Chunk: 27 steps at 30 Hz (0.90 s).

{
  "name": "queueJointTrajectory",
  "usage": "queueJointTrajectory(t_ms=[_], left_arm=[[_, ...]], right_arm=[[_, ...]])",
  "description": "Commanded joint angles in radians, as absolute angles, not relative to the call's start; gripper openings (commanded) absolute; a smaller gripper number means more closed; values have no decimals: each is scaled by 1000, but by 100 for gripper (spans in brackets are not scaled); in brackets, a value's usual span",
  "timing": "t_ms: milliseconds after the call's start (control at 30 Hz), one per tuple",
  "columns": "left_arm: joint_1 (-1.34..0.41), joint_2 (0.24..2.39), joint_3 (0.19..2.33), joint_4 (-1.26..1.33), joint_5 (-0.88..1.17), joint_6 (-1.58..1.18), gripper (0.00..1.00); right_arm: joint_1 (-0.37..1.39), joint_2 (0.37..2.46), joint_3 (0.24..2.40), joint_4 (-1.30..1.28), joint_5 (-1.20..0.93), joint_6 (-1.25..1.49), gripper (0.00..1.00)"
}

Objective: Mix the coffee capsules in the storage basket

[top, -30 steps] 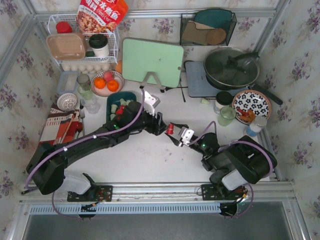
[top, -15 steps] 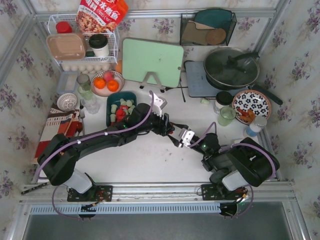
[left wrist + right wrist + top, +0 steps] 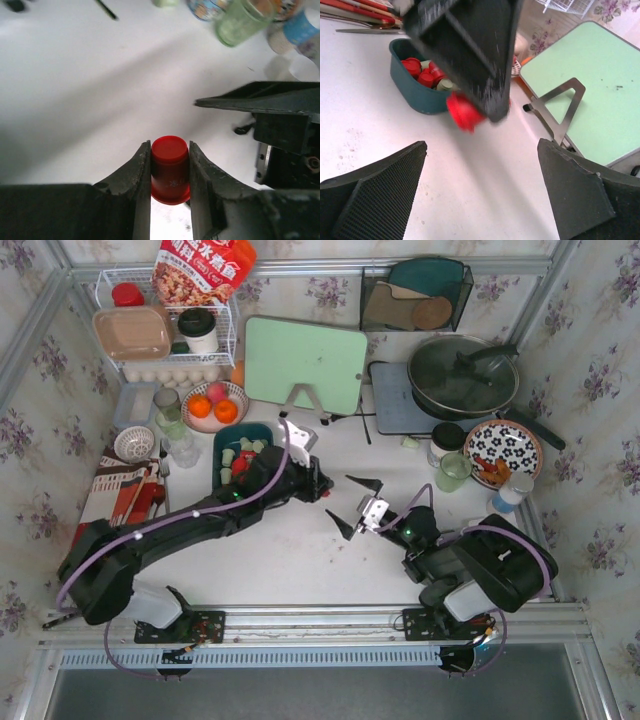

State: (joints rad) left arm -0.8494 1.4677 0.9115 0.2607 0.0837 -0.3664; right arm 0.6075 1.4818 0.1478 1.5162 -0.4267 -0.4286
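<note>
Between the two pads of the left gripper (image 3: 170, 146), in the left wrist view, sits one red capsule (image 3: 170, 172). The jaws are pinched on its sides and its long axis runs along the fingers, flat end outward. A black finger of the other arm reaches in at 3 o'clock.

Seen from the right wrist, the right gripper (image 3: 480, 187) is spread wide and holds nothing. The left gripper hangs at 12 o'clock with the red capsule under it. The storage basket (image 3: 410, 95) lies beyond at 10 o'clock, with red and pale green coffee capsules (image 3: 424, 76) heaped inside.

From the top camera, the basket lies at about 10 o'clock from the loaded left gripper, near it beside its own forearm, long axis running 12 to 6. The right gripper is farther away, so the drop looks like the left arm's job.
</note>
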Motion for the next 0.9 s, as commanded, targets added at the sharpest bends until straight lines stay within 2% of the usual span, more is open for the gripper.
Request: queueJointTrajectory(t_ms=[0,200,267,400,467,567,700,800,867], left_arm=[[-797,1373,919,121,-85,-286,7],[-547,1344,937,-29,-150,-229,8],[-474,1376,955,-33,-163,-215,9],[-374,1505,1023,-30,-195,-194,11],[-337,1569,1065,-19,-188,-191,11],[-292,1696,1159,-41,-177,-194,13],[-246,1813,1253,-42,-149,-225,17],[-236,1869,1304,-41,-144,-237,27],[-236,1892,1323,-38,-150,-241,37]], right_arm=[[609,1487,161,1658,-318,-395,100],[608,1442,240,1487,49,-137,100],[608,1412,301,1315,146,-50,100],[603,1388,527,782,289,-28,100],[599,1423,595,673,388,-20,100],[568,1476,672,557,393,21,99],[496,1524,741,439,286,98,91],[474,1548,755,416,252,132,89],[461,1567,775,389,251,150,89]])
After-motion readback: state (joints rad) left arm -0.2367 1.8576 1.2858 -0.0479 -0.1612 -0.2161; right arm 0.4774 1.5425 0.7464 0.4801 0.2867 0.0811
